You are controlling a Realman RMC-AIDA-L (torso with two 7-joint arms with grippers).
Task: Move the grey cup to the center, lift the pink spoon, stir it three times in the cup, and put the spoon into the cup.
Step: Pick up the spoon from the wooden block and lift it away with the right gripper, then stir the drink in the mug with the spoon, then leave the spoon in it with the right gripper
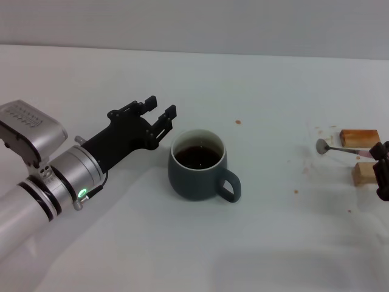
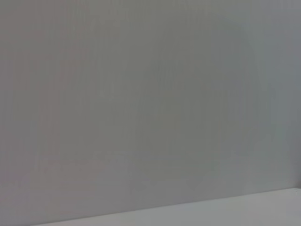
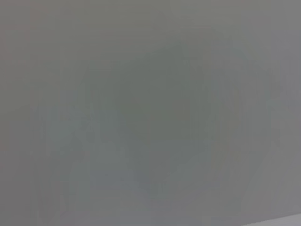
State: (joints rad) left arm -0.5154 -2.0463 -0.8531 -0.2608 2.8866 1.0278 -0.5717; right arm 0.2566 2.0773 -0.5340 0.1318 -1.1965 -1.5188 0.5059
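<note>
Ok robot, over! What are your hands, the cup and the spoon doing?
Left gripper open beside grey cup, not touching. Right gripper at the table's right edge holding pink spoon above wooden blocks.

**Non-task items on your bench**

You've got a white tabletop w/ a plain grey wall behind it. At the right edge sit two small tan wooden blocks: the longer orange-brown one farther back, the paler one nearer you, slightly apart. Small reddish-brown spots dot the surface, mostly near those blocks. Both wrist views show only blank grey wall & a strip of table.
</note>
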